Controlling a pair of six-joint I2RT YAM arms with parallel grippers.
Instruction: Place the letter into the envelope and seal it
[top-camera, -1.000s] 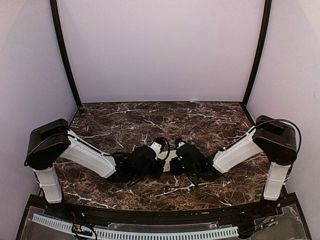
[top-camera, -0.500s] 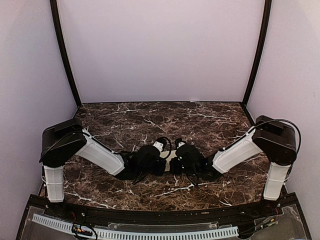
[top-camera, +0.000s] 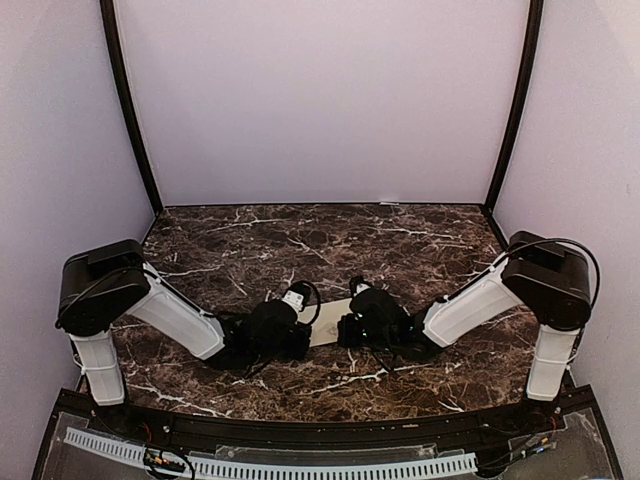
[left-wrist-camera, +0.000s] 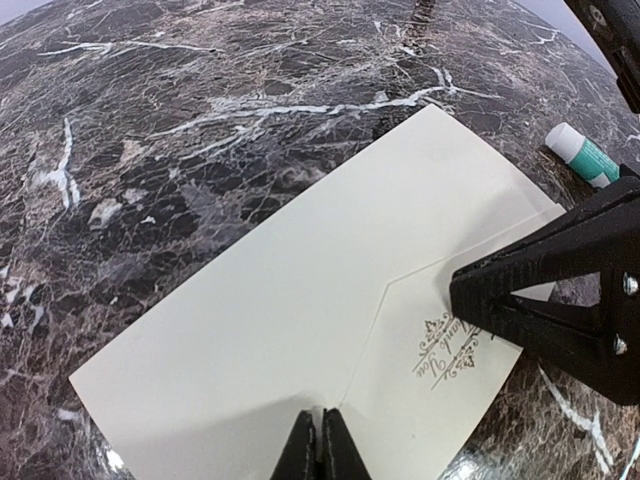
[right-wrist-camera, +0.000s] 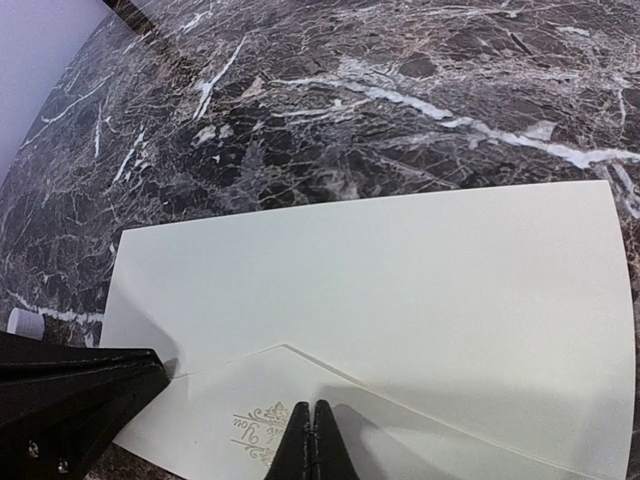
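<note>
Cream-yellow rectangular paper envelope (left-wrist-camera: 260, 320) lies on the dark marble table (left-wrist-camera: 150, 120), flap folded down, contents hidden. Left gripper (left-wrist-camera: 320, 445) at its 9 o'clock and right gripper (right-wrist-camera: 313, 440) at 3 o'clock rest pinched-closed tips on it.

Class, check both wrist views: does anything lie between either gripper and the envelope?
Nothing visible does. The left gripper and right gripper, both shut, have their tips right at the envelope. The glue stick lies off to one side, past the envelope's edge.
</note>
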